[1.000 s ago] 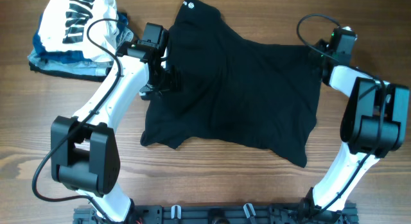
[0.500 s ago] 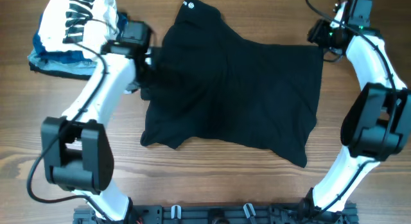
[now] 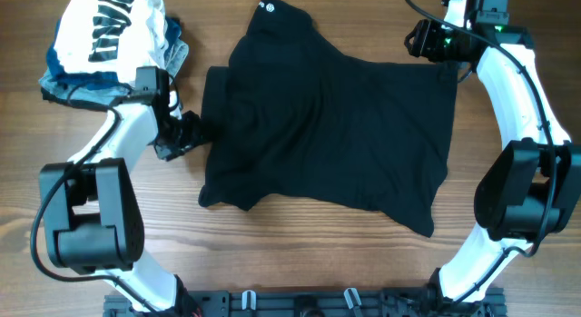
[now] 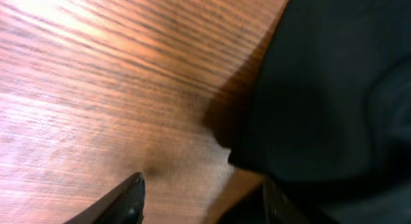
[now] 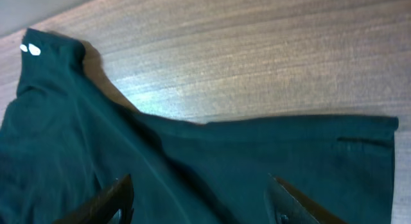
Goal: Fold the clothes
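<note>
A plain black short-sleeved T-shirt of soft fabric (image 3: 336, 126) lies spread over the middle of the brown wood-grain table (image 3: 300, 253). A sleeve points to the upper edge of the frame, where a small white logo shows. The cloth is rumpled, with an uneven lower hem and a corner reaching toward the lower right.

The left gripper (image 3: 184, 135) sits low at the shirt's left edge, in the left half of the overhead frame. In its wrist view the fingers are spread; bare wood and the cloth's edge lie between them, and they pinch nothing. The right fingertip there is hard to tell from the dark fabric beside it.

The right gripper (image 3: 425, 40) is at the upper right, at the shirt's top corner. Its fingers (image 5: 122, 195) are spread above the fabric and hold nothing.

In the upper left corner lies a heap: a white garment with black lettering (image 3: 113, 31) on top of light-blue denim pieces (image 3: 82, 90), just beside the left arm. A black rail (image 3: 300, 306) is cut off by the bottom edge.
</note>
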You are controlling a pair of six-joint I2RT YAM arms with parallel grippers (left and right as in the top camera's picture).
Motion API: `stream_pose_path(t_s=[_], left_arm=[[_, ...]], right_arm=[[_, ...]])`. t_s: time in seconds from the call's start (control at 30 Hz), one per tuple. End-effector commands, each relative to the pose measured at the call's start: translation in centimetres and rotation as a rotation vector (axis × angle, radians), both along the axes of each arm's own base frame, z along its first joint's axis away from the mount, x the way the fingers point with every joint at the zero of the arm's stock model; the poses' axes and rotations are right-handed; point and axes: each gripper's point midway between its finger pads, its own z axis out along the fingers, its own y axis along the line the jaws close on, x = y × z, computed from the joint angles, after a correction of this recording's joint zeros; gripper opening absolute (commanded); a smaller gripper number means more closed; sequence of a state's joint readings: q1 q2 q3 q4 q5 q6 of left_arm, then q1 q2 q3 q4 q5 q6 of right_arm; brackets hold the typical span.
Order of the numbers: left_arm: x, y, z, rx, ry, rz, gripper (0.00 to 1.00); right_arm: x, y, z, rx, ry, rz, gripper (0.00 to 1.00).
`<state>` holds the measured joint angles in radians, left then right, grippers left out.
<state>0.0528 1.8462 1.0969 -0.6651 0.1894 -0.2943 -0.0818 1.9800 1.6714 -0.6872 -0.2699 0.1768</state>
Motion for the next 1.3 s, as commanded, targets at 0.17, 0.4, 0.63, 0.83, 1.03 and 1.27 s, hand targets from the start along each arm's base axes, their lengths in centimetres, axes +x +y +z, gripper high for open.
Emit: stream_pose_path(t_s=[0.17, 0.4, 0.63, 0.83, 1.03, 1.27], left_arm=[[1.0, -1.1, -1.7, -0.062, -0.112, -0.013, 0.52], [-0.3, -2.5, -4.0, -0.067, -0.034, -0.047, 0.25], [0.7, 4.1, -4.6, 0.230, -0.059, 0.049, 0.04], [-1.3, 11.4, -4.2, 0.445, 0.011, 0.158, 0.04], [-1.1, 9.8, -3.3, 0.326, 0.040, 0.118, 0.04], [-1.0, 3.7, 5.0, -0.027, 0.102, -0.009, 0.70]], right_arm=[[-0.4, 0.2, 0.4, 0.003, 0.007, 0.023, 0.66], [-0.9, 0.2, 0.0, 0.004, 0.033, 0.019, 0.66], [-3.4, 0.4, -1.3, 0.032, 0.159, -0.011, 0.77], [-5.5, 0.6, -2.1, 0.046, 0.257, -0.025, 0.91], [-6.4, 3.8, -1.0, 0.191, 0.244, 0.144, 1.00], [-11.0, 1.6, 4.5, 0.142, 0.279, -0.018, 0.96]])
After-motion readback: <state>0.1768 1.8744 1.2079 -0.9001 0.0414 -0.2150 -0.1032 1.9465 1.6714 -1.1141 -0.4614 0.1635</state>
